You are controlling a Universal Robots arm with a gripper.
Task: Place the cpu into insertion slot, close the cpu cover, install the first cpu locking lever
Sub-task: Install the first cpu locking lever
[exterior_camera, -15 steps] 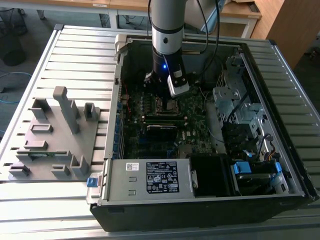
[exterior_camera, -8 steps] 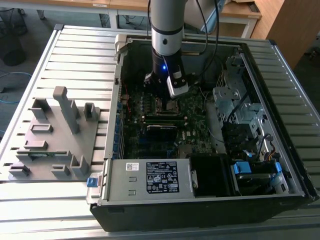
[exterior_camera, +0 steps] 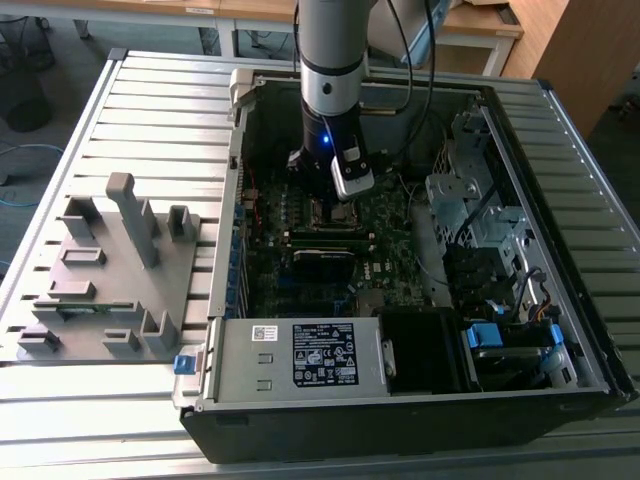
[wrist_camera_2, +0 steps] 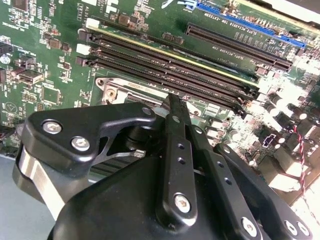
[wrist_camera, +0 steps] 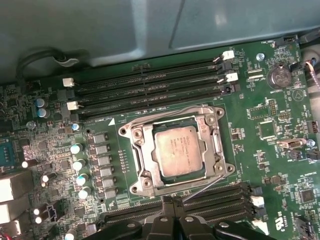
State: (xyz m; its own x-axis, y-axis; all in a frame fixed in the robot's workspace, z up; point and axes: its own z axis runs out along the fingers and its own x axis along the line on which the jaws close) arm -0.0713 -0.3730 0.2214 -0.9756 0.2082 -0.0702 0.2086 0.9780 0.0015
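Observation:
The cpu (wrist_camera: 177, 150), a silver-grey square chip, lies flat in the insertion slot (wrist_camera: 131, 189) on the green motherboard. The silvery cpu cover (wrist_camera: 148, 145) is down around it, and the chip shows through its window. A thin metal lever (wrist_camera: 205, 187) slants out from the socket's corner, close to my gripper (wrist_camera: 170, 204). In the second wrist view the gripper (wrist_camera_2: 172, 100) has its black fingers (wrist_camera_2: 175, 125) pressed together with nothing seen between them, beside a socket corner (wrist_camera_2: 114, 93). In the exterior view the gripper (exterior_camera: 332, 205) hangs low inside the open computer case (exterior_camera: 400, 400), over the socket.
Long black memory slots (wrist_camera: 150, 87) run along both sides of the socket, with capacitors (wrist_camera: 76, 165) nearby. The case walls, a drive cage (exterior_camera: 470, 200), cables (exterior_camera: 415, 60) and the power supply (exterior_camera: 300, 355) hem the arm in. A grey fixture plate (exterior_camera: 110, 270) lies on the exterior view's left.

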